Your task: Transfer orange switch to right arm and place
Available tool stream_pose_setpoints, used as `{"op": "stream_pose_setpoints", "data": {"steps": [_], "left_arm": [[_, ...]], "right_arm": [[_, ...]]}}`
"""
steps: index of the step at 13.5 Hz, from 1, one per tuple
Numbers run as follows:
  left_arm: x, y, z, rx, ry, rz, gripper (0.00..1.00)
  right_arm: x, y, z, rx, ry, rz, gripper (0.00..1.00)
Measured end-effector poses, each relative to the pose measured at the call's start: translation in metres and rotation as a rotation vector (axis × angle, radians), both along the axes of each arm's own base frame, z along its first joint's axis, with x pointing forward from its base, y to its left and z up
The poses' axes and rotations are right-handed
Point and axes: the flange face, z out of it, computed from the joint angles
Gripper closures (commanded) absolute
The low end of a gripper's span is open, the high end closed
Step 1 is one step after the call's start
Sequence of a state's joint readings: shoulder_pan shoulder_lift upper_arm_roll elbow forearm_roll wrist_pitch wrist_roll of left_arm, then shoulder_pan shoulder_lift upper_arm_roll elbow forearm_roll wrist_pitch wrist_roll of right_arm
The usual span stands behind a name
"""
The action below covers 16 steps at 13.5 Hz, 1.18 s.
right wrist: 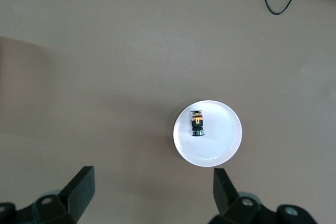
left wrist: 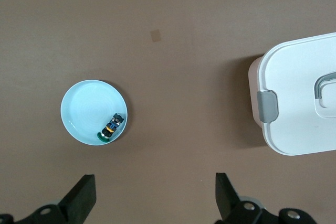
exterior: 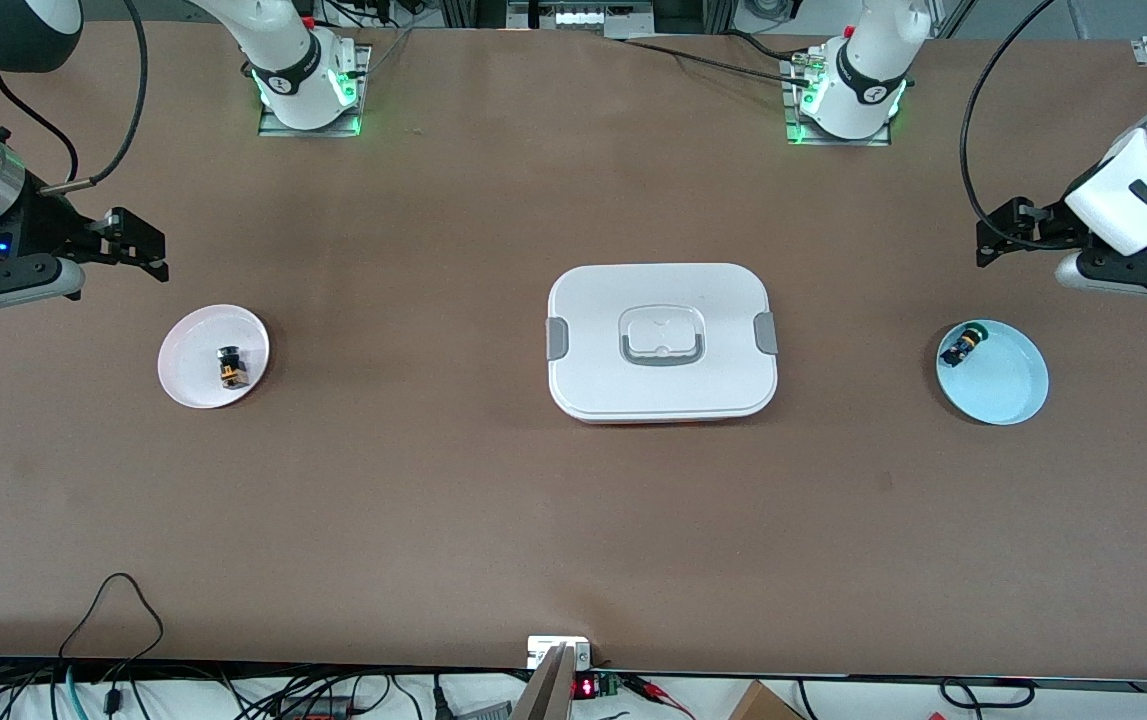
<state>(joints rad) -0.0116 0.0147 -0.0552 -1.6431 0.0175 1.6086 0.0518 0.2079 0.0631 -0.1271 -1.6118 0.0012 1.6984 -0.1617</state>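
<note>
Step in hand: apparently the finish. The orange switch (exterior: pixel 231 367) lies on its side in the pink dish (exterior: pixel 183 385) at the right arm's end of the table, held by neither gripper, so the placing looks done; little seems left but for both arms to wait clear.

Right gripper (exterior: pixel 138 250): fingers spread wide, empty, raised over bare table near the pink dish.

Left gripper (exterior: pixel 1005 232): likewise wide and empty, raised over table near the blue dish (exterior: pixel 1013 395).

Blue dish: holds one green-capped switch (exterior: pixel 964 346) against its rim.

White lidded box (exterior: pixel 661 342): mid-table, closed, contents hidden.
</note>
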Motion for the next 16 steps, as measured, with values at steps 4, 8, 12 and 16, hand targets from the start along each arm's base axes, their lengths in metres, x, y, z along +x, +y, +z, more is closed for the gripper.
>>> {"op": "stream_pose_setpoints", "data": {"steps": [4,8,12,16], "left_arm": [[-0.0002,0.0000,-0.0001,0.000,0.002,0.000,0.00],[-0.0003,0.0001,-0.0002,0.000,0.002,0.000,0.00],[-0.0003,0.0002,-0.0002,0.000,0.003,0.000,0.00],[-0.0003,0.0010,-0.0003,0.000,0.003,0.002,0.00]], "right_arm": [[0.0030,-0.0008,-0.0072,-0.003,0.012,-0.008,0.00],[0.0051,-0.0010,-0.0104,-0.004,0.017,-0.010,0.00],[0.0053,-0.0010,-0.0105,-0.004,0.017,-0.010,0.00],[0.0053,-0.0009,-0.0105,-0.004,0.017,-0.011,0.00]]}}
